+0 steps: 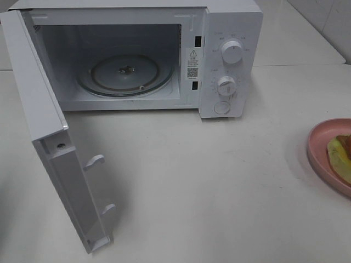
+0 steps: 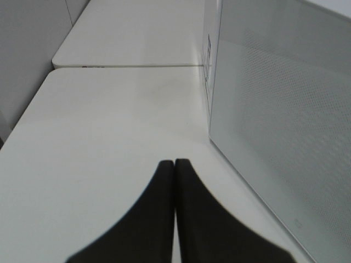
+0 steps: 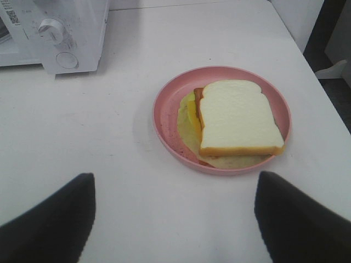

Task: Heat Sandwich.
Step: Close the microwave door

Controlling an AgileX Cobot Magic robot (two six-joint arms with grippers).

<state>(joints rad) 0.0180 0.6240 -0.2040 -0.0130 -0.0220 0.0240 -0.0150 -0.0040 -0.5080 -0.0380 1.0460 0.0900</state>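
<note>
The sandwich (image 3: 236, 120), pale bread over yellow-green filling, lies on a round pink plate (image 3: 164, 112); in the exterior high view only a sliver of sandwich (image 1: 341, 153) and plate (image 1: 321, 150) shows at the right edge. My right gripper (image 3: 175, 216) hovers open short of the plate, its fingers wide apart and holding nothing. The white microwave (image 1: 230, 60) stands at the back with its door (image 1: 49, 142) swung wide open and its glass turntable (image 1: 125, 74) bare. My left gripper (image 2: 174, 164) is shut on nothing, beside the outer face of the door (image 2: 285, 120).
White tabletop (image 1: 208, 186) stretches between microwave and plate. The door's latch hooks (image 1: 94, 161) jut toward the middle. The microwave's knobs (image 1: 232, 52) face front. The table's edge (image 3: 290, 38) runs close beyond the plate.
</note>
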